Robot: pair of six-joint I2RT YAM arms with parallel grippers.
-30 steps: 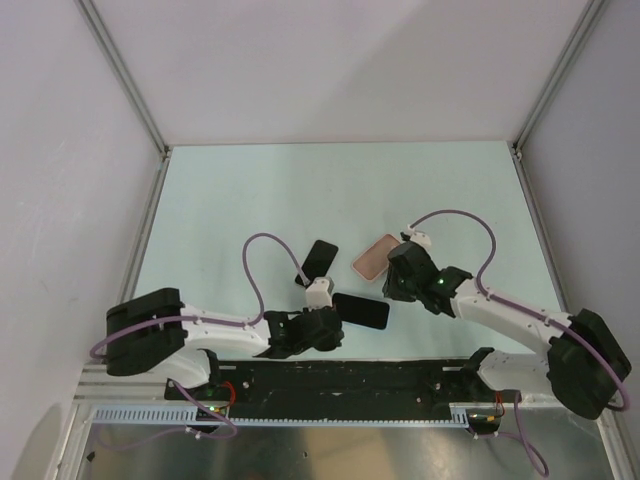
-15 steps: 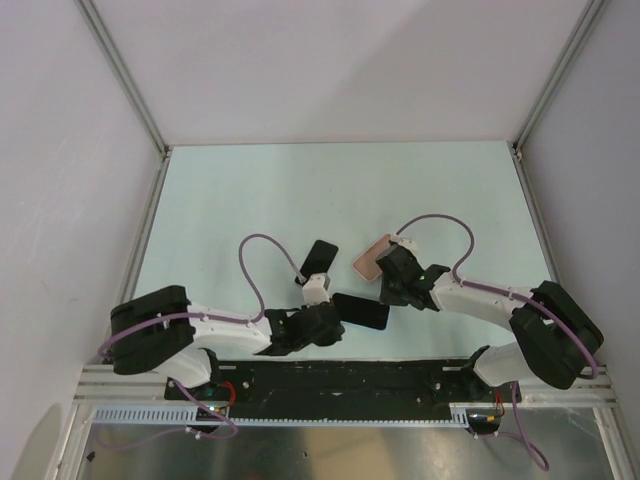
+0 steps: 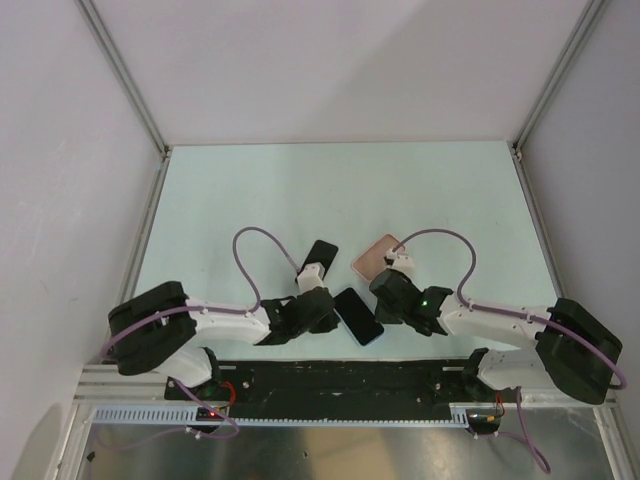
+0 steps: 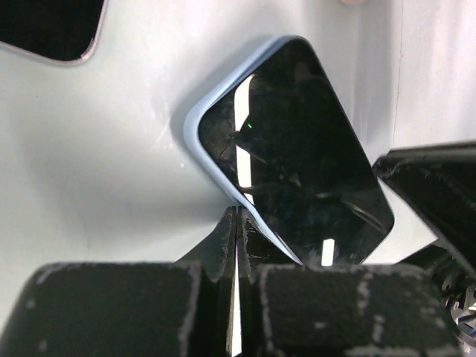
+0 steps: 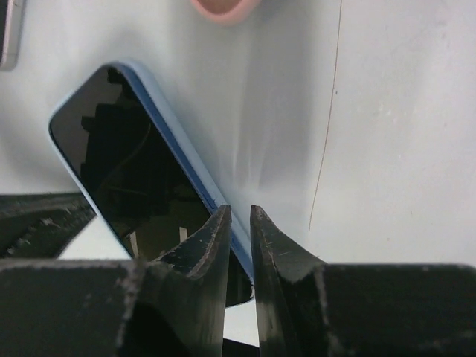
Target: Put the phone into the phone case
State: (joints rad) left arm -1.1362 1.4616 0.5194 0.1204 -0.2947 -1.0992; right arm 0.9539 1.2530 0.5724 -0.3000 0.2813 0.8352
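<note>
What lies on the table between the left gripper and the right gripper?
The phone, screen up, lies between the left gripper and the right gripper; the top external view shows it.

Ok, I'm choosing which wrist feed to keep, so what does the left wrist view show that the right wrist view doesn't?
Only left wrist: the slab, top left, its black face showing, and nearly the whole screen of the phone. Only right wrist: a thin dark line on the table, and the rounded end of the case shown plainly; the left view catches just a pink speck. Both: the phone's blue edge, with the left fingers in one and the right fingers in the other nearly together at it.
</note>
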